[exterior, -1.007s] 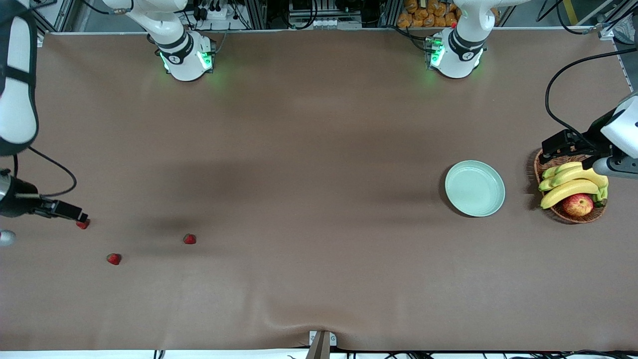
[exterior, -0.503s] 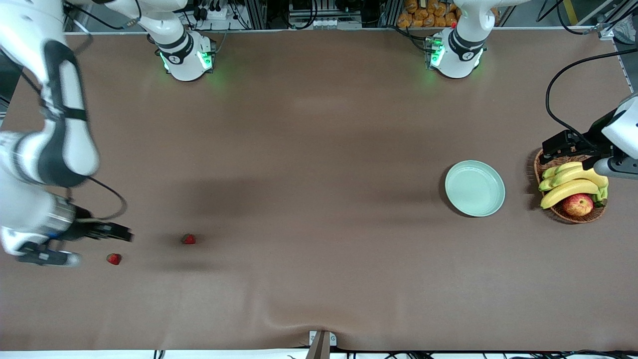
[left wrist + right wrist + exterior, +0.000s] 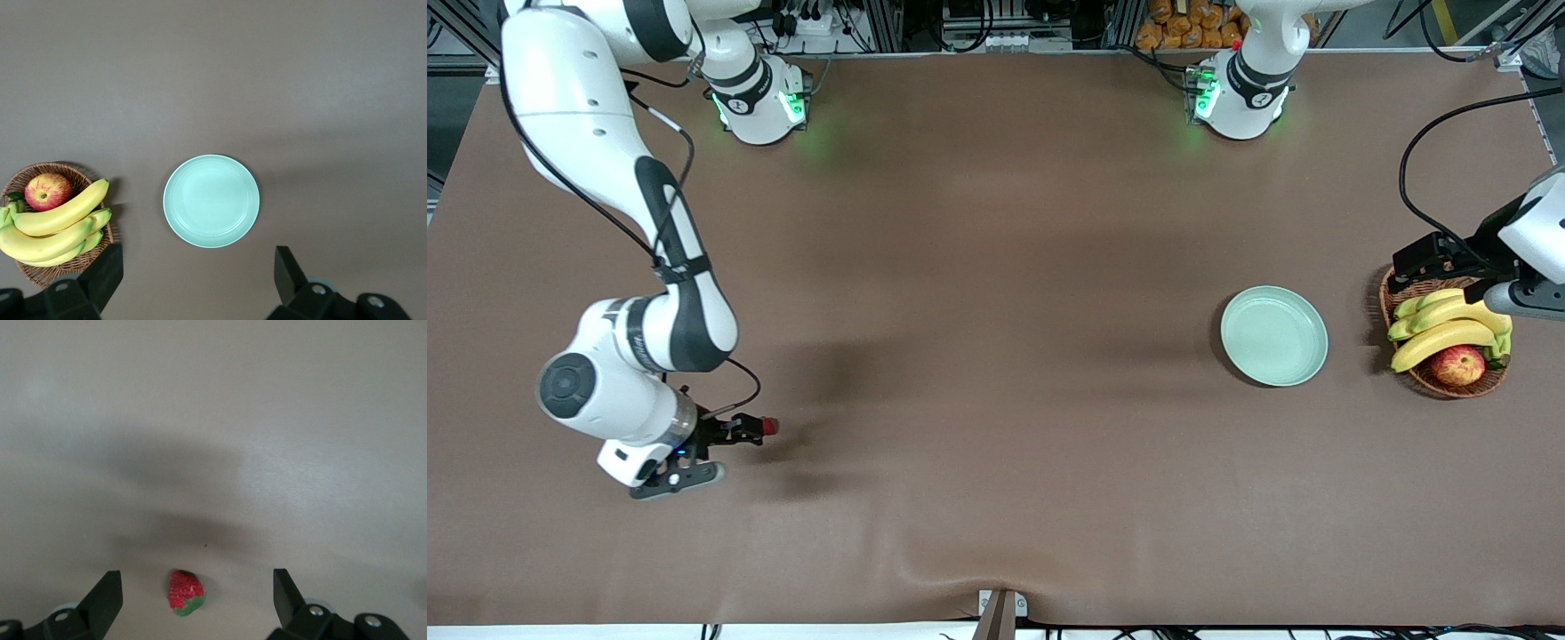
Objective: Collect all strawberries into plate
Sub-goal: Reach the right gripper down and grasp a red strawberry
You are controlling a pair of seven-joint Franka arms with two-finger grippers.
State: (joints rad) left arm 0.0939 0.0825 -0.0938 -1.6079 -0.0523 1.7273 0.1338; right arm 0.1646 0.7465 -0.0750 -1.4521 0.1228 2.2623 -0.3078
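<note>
The right arm reaches from its base down toward the front-camera edge of the brown table [image 3: 978, 267], near the corner at the right arm's end. Its black two-finger gripper [image 3: 749, 428] hangs low over a tiny red strawberry with a dark green leafy cap [image 3: 768, 427]. In the right wrist view the two black fingers [image 3: 103, 597] stand wide apart, with nothing held, and the strawberry [image 3: 185, 592] lies on the bare cloth between them, clear of both. The berry lies on its side; its long axis runs aslant, with the green cap toward the wrist camera and the red body away from it. It is the only strawberry that shows; the arm covers the table beside it.

The round, shallow, pale mint-green plate [image 3: 1273, 335] rests flat toward the left arm's end of the table, well apart from the strawberry, with nothing in it. Just beside the plate, closer to that end's edge, sits a brown wicker basket [image 3: 1445, 384] holding yellow bananas [image 3: 1445, 324] and a red-yellow apple [image 3: 1458, 364].

The left arm waits above the basket. Its gripper [image 3: 193, 280] is high over the table between plate and basket, and its fingers [image 3: 107, 270] are spread wide and hold nothing.
</note>
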